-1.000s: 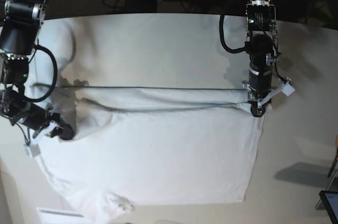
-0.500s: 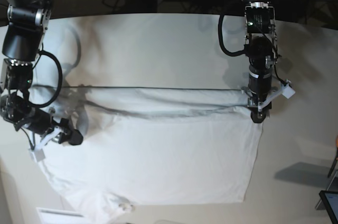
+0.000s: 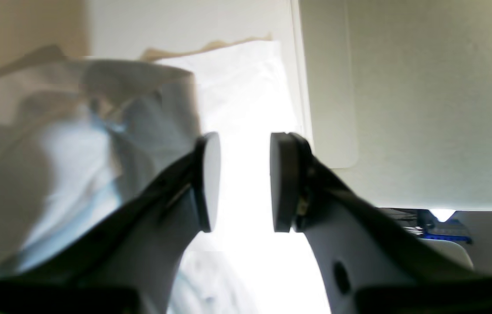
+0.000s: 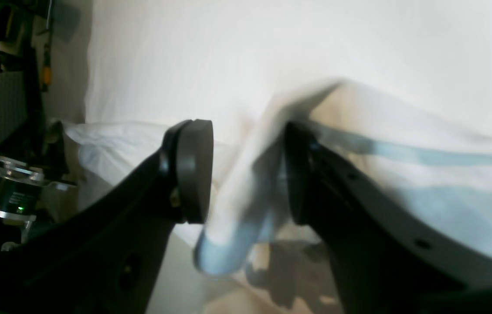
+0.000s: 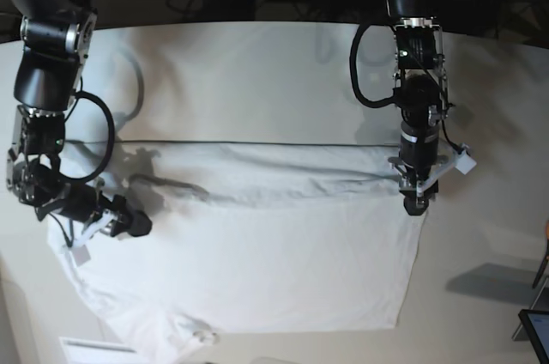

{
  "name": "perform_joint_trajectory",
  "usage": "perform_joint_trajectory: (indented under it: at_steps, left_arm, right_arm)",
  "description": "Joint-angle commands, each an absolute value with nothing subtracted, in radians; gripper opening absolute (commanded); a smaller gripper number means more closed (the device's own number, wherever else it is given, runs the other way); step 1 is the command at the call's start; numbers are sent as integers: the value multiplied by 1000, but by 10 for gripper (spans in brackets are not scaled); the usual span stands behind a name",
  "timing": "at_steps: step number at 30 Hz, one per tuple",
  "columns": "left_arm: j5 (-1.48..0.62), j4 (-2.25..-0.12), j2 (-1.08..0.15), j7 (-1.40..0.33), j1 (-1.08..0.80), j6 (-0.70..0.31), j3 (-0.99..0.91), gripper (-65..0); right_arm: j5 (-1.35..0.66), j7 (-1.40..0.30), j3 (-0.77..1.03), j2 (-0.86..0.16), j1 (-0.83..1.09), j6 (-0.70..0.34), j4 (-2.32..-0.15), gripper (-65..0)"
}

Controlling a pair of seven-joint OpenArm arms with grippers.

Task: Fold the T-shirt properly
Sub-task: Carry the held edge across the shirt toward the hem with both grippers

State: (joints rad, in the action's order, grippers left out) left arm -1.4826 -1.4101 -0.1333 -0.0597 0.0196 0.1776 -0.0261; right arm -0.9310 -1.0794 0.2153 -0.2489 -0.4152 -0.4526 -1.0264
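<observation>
Both end effectors, left [image 5: 415,206] and right [image 5: 137,225], gape, gripping nothing, over the sideways-stretched T-shirt [image 5: 257,252].

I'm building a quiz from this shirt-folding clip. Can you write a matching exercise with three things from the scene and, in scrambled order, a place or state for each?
Things:
1. left gripper
2. right gripper
3. T-shirt

Places or states:
A. spread flat over the table, with a long fold running across it
B. at the shirt's edge on the base view's right, jaws apart
C. low over the shirt on the base view's left, a blurred flap of cloth between its parted jaws

Pairs: 1-B, 2-C, 3-A
</observation>
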Motion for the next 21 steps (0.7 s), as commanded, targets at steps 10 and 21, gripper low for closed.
perform_joint_trajectory:
  at_steps: [10,21]
  left_arm:
    - [-1484,-1428,-148,-47,22,157,-30,-462]
    - [-1484,-1437,-193,-45,-19,157,-30,-462]
  right_arm:
    - [-952,-1058,216,-228,-544,-460,-960,-387]
    - [-909,-937,143,-216,-607,-460,-846,-386]
